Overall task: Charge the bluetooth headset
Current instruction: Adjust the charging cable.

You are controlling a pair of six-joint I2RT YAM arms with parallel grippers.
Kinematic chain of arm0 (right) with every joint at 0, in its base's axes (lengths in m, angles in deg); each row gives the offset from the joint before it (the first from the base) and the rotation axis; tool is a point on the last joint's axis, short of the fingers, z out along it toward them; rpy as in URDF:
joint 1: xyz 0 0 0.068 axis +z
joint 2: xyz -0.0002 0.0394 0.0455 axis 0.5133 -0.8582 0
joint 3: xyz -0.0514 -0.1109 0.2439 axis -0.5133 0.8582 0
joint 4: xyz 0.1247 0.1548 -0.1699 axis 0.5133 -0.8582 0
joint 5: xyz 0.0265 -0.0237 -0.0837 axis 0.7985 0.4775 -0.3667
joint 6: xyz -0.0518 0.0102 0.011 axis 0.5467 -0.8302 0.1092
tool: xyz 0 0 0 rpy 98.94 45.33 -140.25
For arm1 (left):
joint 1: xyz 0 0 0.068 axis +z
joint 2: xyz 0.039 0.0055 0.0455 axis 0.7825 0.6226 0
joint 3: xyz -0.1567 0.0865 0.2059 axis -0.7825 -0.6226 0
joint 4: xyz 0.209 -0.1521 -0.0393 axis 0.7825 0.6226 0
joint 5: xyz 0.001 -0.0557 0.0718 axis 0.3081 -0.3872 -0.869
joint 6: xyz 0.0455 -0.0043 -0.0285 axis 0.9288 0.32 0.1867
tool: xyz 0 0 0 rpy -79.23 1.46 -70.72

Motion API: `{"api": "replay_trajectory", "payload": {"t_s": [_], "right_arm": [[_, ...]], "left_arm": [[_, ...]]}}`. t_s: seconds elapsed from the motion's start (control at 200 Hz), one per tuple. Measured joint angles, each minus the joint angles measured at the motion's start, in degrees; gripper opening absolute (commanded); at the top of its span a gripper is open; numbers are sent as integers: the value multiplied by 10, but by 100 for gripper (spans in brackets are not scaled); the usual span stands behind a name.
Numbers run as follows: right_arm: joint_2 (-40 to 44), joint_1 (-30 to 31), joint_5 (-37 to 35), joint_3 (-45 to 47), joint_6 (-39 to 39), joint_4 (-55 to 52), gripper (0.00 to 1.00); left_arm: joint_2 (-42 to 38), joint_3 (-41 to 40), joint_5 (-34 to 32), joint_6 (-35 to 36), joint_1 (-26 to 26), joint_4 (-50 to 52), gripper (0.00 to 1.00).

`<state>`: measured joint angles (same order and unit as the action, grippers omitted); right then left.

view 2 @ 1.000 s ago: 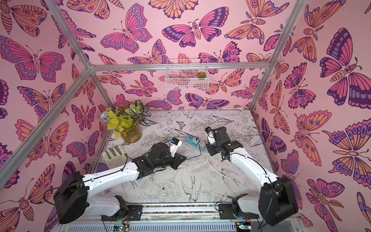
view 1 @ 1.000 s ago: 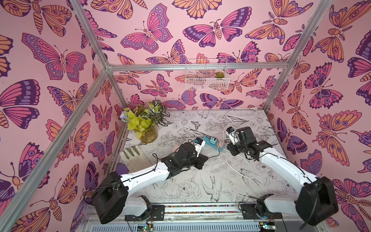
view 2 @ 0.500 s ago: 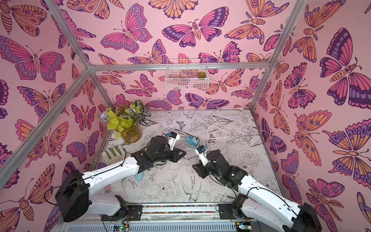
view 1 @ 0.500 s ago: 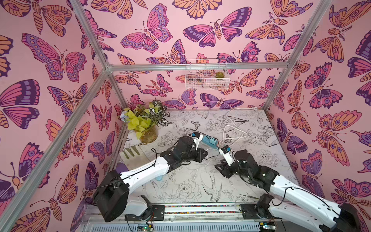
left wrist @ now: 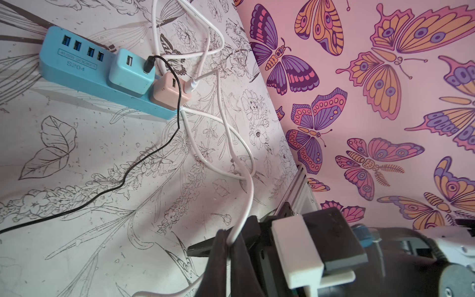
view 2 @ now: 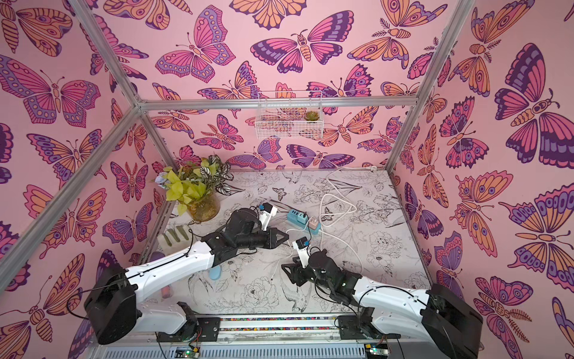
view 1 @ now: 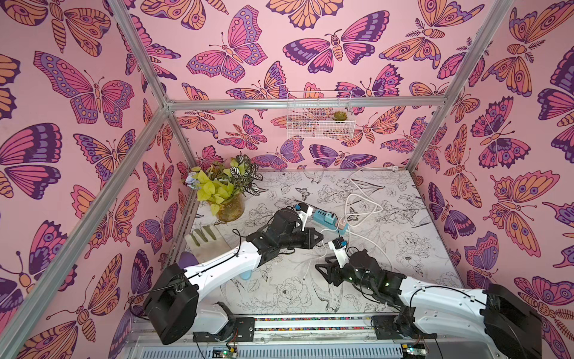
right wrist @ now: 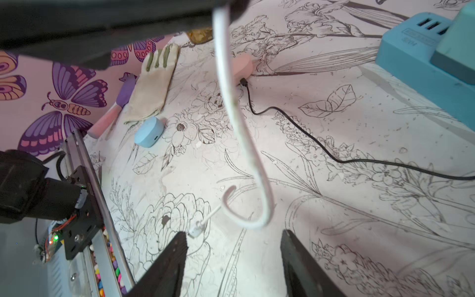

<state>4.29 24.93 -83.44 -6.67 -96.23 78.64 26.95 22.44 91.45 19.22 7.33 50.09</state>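
Note:
My left gripper (view 1: 320,239) (left wrist: 228,240) is shut on a white charging cable (left wrist: 248,185) (right wrist: 239,123) that runs from the pink adapter (left wrist: 169,88) on the blue power strip (view 1: 324,217) (left wrist: 77,64). The cable hangs in a loop, and its small plug (right wrist: 196,229) hangs above the table. My right gripper (view 1: 323,269) (right wrist: 232,236) stands open just beside that plug, holding nothing. A small light-blue rounded case (right wrist: 149,131) (view 2: 214,273), by its look the bluetooth headset's, lies near the table's front left, partly under my left arm in both top views.
A black cable (right wrist: 295,128) runs from the teal adapter (left wrist: 129,72) to a pink round device (right wrist: 243,66). A glove (view 1: 205,239), a purple and pink brush (right wrist: 120,102) and a plant vase (view 1: 230,208) stand along the left. White cable loops (view 1: 360,199) lie at the back right.
My right arm has drawn back from the power strip toward the table's front, and its jaws have widened. The left gripper has kept its hold on the white cable, shifting slightly.

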Motion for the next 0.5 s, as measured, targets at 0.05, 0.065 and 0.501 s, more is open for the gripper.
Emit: {"api": "replay_trajectory", "payload": {"t_s": [0.05, 0.065, 0.501], "right_arm": [[-17, 3, -5, 3, -6, 27, 61], [-22, 5, -6, 4, -7, 33, 61], [-90, 13, -22, 6, -26, 150, 49]], "left_arm": [[-1, 0, 7, -10, 1, -8, 0], [-1, 0, 9, -12, 1, -11, 0], [-26, -3, 21, -53, 10, -35, 0]]}}
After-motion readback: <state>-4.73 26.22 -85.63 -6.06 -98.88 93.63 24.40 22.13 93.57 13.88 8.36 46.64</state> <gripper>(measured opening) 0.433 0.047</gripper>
